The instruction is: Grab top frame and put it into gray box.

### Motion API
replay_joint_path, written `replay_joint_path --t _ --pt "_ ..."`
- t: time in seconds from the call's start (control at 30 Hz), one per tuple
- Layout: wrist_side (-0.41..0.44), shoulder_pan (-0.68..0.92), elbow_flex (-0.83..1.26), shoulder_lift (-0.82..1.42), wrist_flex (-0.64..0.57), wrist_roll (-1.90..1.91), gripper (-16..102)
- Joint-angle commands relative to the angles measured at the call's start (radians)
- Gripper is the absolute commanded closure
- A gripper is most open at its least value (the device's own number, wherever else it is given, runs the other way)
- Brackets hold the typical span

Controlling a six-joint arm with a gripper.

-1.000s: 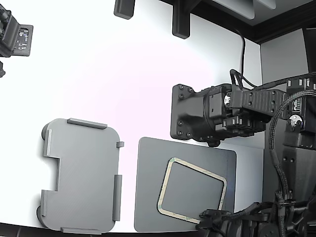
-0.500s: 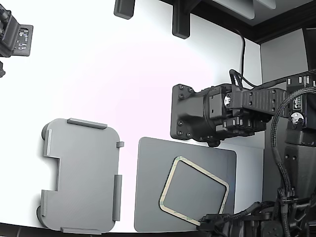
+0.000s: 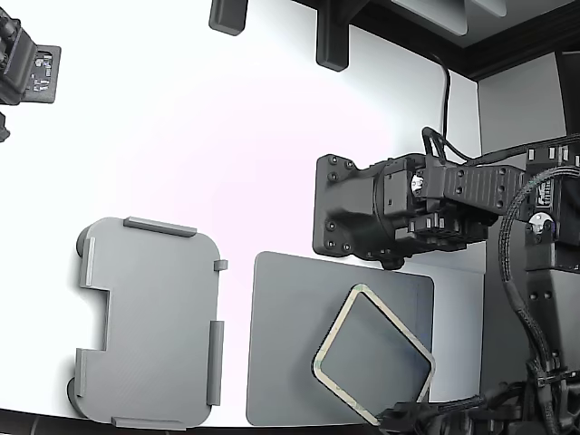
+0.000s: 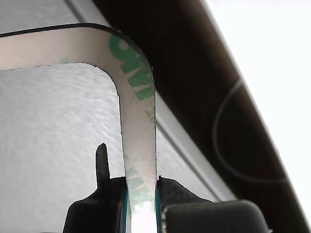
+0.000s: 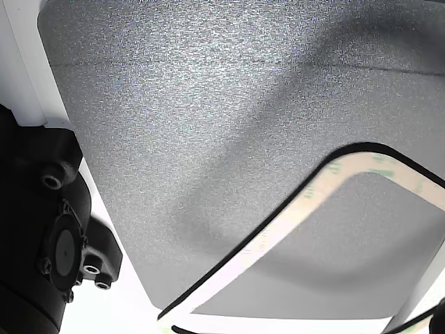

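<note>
Frame pinched over the dark mat

The gripper point(image 4: 141, 194) clamps the top frame point(image 3: 373, 355) above the dark gray mat point(image 3: 290, 344); the gray box point(image 3: 149, 322) lies beside it on the white table point(image 3: 199, 136).

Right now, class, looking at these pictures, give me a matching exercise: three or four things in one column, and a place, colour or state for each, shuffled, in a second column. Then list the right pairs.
Column one:
1. top frame
2. gray box
3. dark gray mat
4. end effector

Column two:
A. lies flat under the frame
B. empty, on the exterior view's left
C. shut on a thin cream-green rim
D. pinched at one side, over the mat

Right pairs: 1-D, 2-B, 3-A, 4-C
</note>
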Motion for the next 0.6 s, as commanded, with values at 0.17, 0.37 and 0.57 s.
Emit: replay_joint_path --t 0.17,0.37,0.57 --pt "0.210 -0.140 -0.272 -0.040 0.071 0.606 96" --pt "0.379 -0.287 -0.302 -0.037 0.071 1.344 97" --pt "0.307 -0.466 -0.321 0.011 0.071 1.459 97"
